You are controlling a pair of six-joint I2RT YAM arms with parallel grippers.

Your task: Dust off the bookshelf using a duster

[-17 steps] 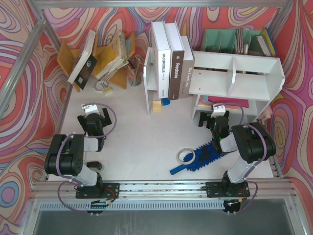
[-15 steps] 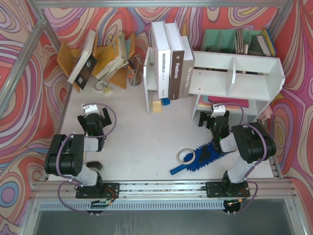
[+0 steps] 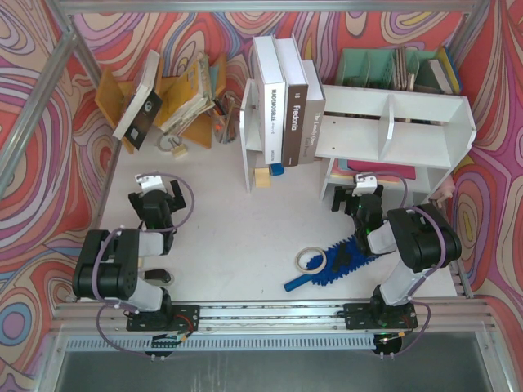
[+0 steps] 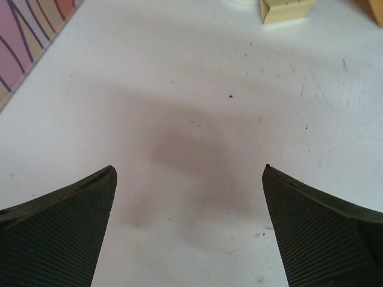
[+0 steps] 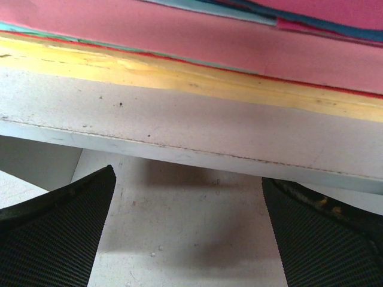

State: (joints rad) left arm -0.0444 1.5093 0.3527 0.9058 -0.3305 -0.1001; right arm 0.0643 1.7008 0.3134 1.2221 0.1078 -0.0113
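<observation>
The white bookshelf [image 3: 392, 122] stands at the back right on white legs, with two open compartments. Its lower board [image 5: 179, 131] fills the right wrist view, close ahead, with pink and yellow flat things on it. The blue fluffy duster [image 3: 339, 261] lies on the table at the front, its handle [image 3: 296, 282] pointing front-left, just left of the right arm. My right gripper [image 3: 356, 198] is open and empty, close in front of the shelf's lower board. My left gripper [image 3: 154, 196] is open and empty over bare table at the left.
A roll of tape [image 3: 310, 260] lies beside the duster. Three large books [image 3: 288, 102] stand against a small white shelf part. A yellow-orange book rack [image 3: 163, 94] stands back left, a teal file organizer [image 3: 392, 67] behind the bookshelf. A yellow block [image 3: 261, 177] [image 4: 286, 9] lies mid-table.
The left arm has shifted slightly near its base. The right arm and the duster have not moved.
</observation>
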